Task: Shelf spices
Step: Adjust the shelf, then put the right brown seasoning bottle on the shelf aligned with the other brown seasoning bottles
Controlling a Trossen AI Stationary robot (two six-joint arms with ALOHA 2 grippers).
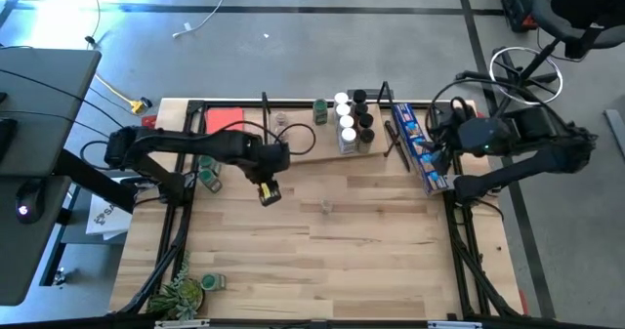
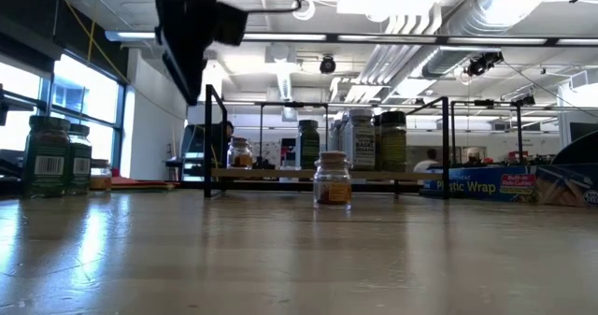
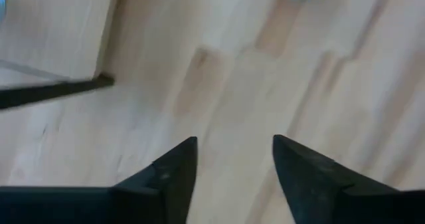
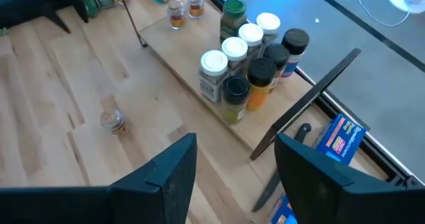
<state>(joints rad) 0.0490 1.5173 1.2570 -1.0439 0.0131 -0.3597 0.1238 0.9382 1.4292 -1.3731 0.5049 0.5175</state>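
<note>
Left pincer [image 1: 270, 194]: spread, empty, above the bare desk [image 1: 371, 261], likely heading for the loose jar [image 1: 326, 206].
Right pincer [image 4: 236, 164]: spread, empty, waiting beside the shelf [image 1: 303, 145].
Spices [image 1: 352, 122]: clustered upright on the shelf's right end.

A light-wood surface [image 1: 371, 261] carries the shelf [image 1: 303, 145] along its far edge. On the shelf a cluster of spices [image 1: 352, 121] is stood. One small jar [image 1: 326, 206] is set alone on the surface, mid-table; a potted plant [image 1: 181, 292] is placed at the near left corner.

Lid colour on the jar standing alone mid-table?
Tan-brown, like cork; contents brownish. Low view shows it best.
</note>
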